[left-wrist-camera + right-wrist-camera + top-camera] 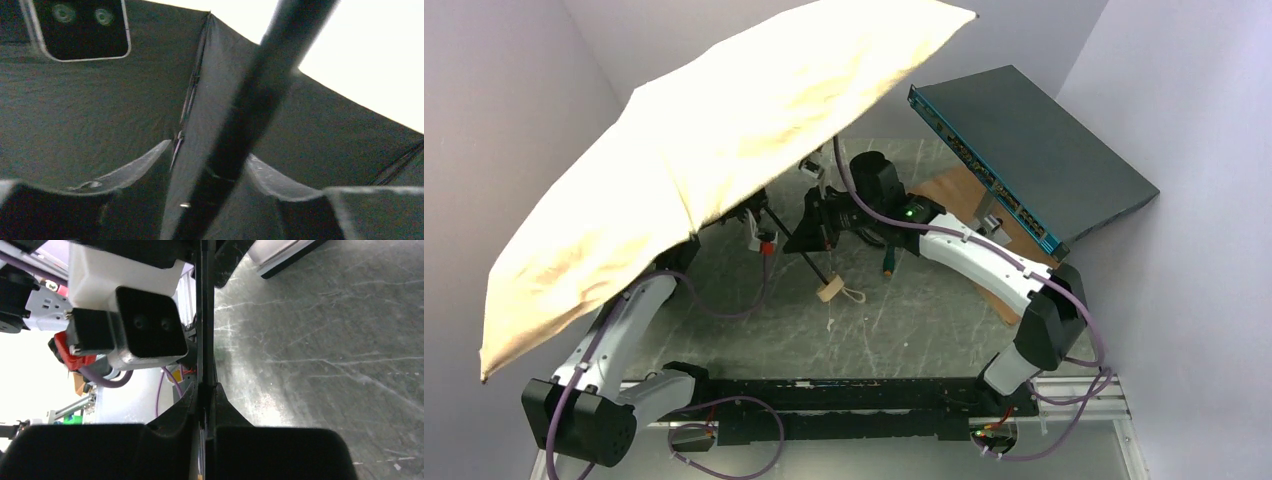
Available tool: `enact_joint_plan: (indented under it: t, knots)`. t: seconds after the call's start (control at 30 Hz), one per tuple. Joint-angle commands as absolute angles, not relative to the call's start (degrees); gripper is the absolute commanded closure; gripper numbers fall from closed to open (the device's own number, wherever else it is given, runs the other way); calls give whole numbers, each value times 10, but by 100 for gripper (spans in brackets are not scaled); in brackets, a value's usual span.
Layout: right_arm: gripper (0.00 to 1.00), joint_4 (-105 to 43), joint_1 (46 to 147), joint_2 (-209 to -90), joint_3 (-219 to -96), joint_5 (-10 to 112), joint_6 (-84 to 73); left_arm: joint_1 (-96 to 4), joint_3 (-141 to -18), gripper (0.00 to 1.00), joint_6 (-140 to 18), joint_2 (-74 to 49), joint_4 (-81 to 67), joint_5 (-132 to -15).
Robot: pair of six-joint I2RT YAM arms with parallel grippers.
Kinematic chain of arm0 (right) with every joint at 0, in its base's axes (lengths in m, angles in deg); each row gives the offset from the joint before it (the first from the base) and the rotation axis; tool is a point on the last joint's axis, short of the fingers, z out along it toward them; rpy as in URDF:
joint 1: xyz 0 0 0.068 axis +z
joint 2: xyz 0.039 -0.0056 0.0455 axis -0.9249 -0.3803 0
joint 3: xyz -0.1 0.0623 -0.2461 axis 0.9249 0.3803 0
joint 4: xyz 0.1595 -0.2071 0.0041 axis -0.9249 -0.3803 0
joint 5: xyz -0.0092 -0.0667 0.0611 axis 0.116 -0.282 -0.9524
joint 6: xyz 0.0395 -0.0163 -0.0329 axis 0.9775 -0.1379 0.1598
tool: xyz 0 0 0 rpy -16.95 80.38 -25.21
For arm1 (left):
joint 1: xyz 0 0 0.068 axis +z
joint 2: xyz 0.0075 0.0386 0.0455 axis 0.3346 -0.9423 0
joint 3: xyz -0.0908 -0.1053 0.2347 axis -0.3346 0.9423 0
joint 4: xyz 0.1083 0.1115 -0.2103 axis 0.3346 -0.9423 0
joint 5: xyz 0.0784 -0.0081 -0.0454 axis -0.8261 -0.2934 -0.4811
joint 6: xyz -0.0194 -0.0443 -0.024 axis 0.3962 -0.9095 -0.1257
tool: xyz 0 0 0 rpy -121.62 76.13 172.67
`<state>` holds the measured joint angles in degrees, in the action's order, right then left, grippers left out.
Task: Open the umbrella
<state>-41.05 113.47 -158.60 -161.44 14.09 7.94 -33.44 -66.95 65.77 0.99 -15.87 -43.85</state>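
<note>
The umbrella (724, 130) spreads open, right jaws apparently clamping its shaft (204, 340).

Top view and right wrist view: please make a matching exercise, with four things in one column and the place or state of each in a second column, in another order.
1 canopy
2 handle
3 right gripper
4 box

A tilted, far right
B shut on the shaft
C spread open, upper left
D cream, at the shaft's low end

Pairs: 1-C, 2-D, 3-B, 4-A
</note>
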Motion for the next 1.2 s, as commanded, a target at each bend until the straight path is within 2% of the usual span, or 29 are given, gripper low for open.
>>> enact_joint_plan:
  t: [0.0, 0.07, 0.17, 0.23, 0.5, 0.7, 1.0, 1.17]
  knots:
    - [100, -324, 1116, -1593, -1661, 143, 135, -338, -674, 36, 576, 20, -97, -452]
    - [100, -309, 1104, -1599, -1673, 156, 152, -339, -656, 26, 542, 35, -76, -464]
    - [100, -271, 1093, -1606, -1689, 183, 182, -338, -643, 7, 489, 68, -88, -478]
    - [100, -240, 1084, -1607, -1685, 205, 204, -339, -635, 1, 448, 90, -113, -487]
    - [100, -114, 1052, -1614, -1642, 279, 242, -339, -561, 0, 402, 182, -172, -521]
    - [100, -43, 1038, -1601, -1615, 407, 232, -338, -570, 0, 315, 210, -231, -554]
    - [100, 52, 1064, -1564, -1501, 655, 81, -339, -564, 0, 239, 241, -293, -577]
    - [100, 90, 1090, -1568, -1419, 687, 19, -339, -571, 0, 151, 252, -331, -607]
